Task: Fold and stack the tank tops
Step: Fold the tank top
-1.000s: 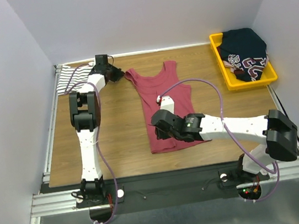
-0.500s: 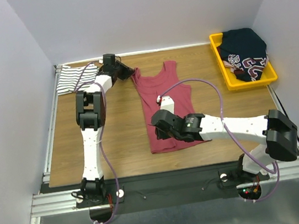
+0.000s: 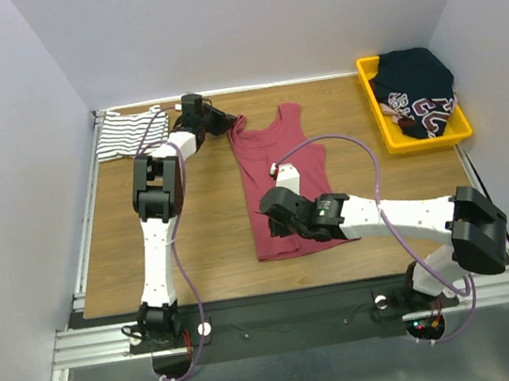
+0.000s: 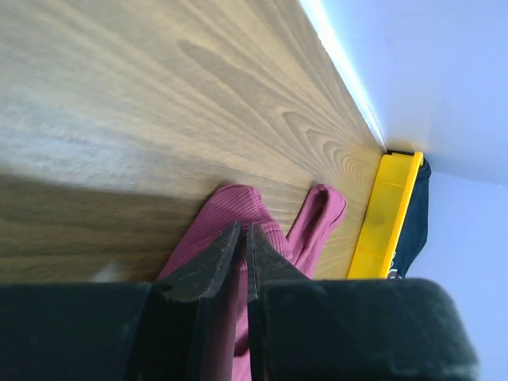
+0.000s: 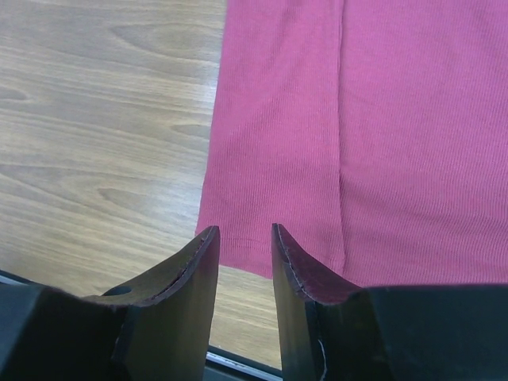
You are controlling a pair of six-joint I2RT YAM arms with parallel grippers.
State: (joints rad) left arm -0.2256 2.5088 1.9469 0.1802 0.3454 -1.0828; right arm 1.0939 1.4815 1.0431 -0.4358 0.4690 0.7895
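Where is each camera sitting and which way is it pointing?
Top external: high behind the bases, looking down on the table; both arms show.
Left wrist: low over the wood, facing the maroon tank top and yellow bin; its jaws show.
Right wrist: looking down at the top's hem; its jaws show.
Shared: all three see the maroon top.

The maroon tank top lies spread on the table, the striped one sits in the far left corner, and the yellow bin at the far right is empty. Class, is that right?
No. The top external view shows the yellow bin holds a dark navy garment. The maroon tank top does lie spread on the table, the striped one in the far left corner.
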